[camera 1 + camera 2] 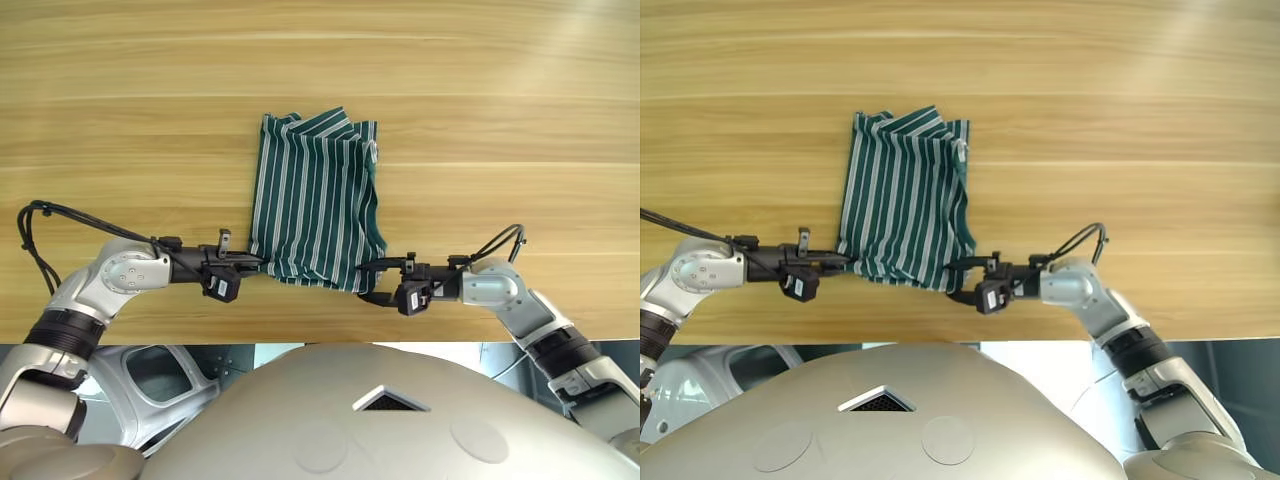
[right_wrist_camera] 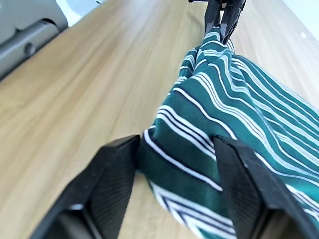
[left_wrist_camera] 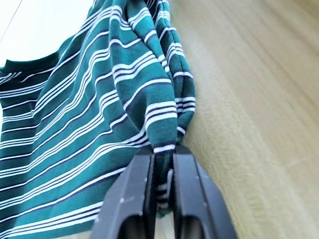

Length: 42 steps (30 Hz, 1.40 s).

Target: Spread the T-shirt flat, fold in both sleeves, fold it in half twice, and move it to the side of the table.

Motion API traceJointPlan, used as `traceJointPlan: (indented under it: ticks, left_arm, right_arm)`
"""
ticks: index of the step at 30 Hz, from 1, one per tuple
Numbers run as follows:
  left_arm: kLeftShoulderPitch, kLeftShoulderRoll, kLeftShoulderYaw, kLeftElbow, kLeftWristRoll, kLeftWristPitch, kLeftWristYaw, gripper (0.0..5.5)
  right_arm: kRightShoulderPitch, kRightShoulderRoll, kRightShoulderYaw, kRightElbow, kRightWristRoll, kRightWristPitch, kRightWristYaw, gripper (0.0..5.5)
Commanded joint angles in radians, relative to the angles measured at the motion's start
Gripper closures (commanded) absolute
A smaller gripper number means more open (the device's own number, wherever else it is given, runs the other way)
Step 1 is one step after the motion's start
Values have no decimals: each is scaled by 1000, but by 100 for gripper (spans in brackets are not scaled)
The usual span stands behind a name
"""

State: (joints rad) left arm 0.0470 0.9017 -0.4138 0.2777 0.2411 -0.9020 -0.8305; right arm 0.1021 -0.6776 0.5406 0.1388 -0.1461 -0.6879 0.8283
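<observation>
Wood table (image 1: 500, 120), arms (image 1: 130, 272) (image 1: 490, 288) inward, only the left pinching T-shirt (image 1: 315, 195)

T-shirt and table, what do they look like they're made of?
T-shirt: soft knit fabric, probably cotton jersey, matte; it drapes and bunches into folds where the left claw pinches it. Table: wood or wood-look laminate, smooth with a slight sheen; straight grain lines and plank seams show.

1. T-shirt (image 1: 315, 200): dark green, with white stripes edged by thin navy lines.
2. Table (image 1: 500, 100): light yellowish wood with a fine grain in long bands.
3. Left gripper (image 1: 257, 261) and right gripper (image 1: 366, 279): black fingers.
4. Cables (image 1: 30, 240) at the wrists: black.
</observation>
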Motion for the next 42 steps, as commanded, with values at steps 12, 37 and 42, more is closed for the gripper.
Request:
traceJointPlan:
  ticks: [12, 37, 42]
  left_arm:
    - [9, -7, -25, 16, 41, 29, -7, 524]
    - [92, 79, -40, -269, -251, 90, -169, 524]
    - [173, 114, -20, -313, -276, 78, -167, 524]
  right_arm:
    - [-6, -18, 53, 100, -122, 48, -18, 387]
    - [113, -194, -29, -142, 114, -28, 75, 529]
    - [208, -291, -70, -291, 228, -64, 107, 529]
